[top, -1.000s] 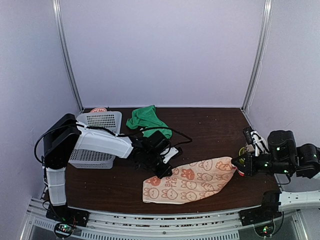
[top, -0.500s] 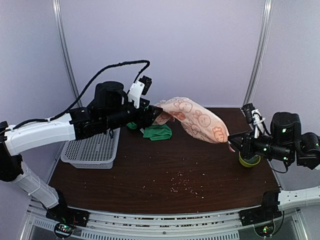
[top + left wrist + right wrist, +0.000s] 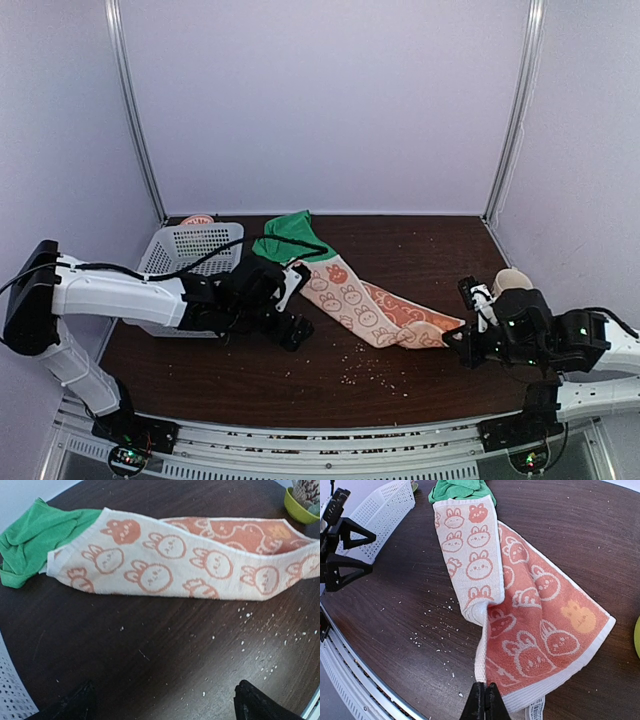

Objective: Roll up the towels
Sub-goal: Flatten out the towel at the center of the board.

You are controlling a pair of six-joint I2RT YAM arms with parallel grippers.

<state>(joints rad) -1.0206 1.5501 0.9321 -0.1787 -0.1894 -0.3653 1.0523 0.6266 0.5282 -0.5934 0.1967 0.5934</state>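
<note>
Towels, Mira: where do they lie right now?

The printed towel is strung slantwise across the bench, doubled over lengthwise and a bit twisted, Jon. Its far end touches the green towel, which sits crumpled by the basket.

And the grippers?

The right gripper is clenched on the printed towel's right-hand end, just beside its label. The left gripper is released, jaws wide, hovering low just beside the towel's other end and touching nothing.

So what could go wrong?

Only one end is pinned. If the right arm pulls, I'd expect the whole cloth to slide rather than tighten, and the fold would skew further. A roll begun on that uneven fold would likely come out cone-shaped or loose.

Anything else?

The far end lies against the green one, so a drag or a roll toward it could snag the green cloth and wind the two together. The white crumbs scattered on the bench near the towel could get rolled inside too. And the left gripper, coming down for a corner, might pinch both layers or miss the thin edge against the wood
</note>
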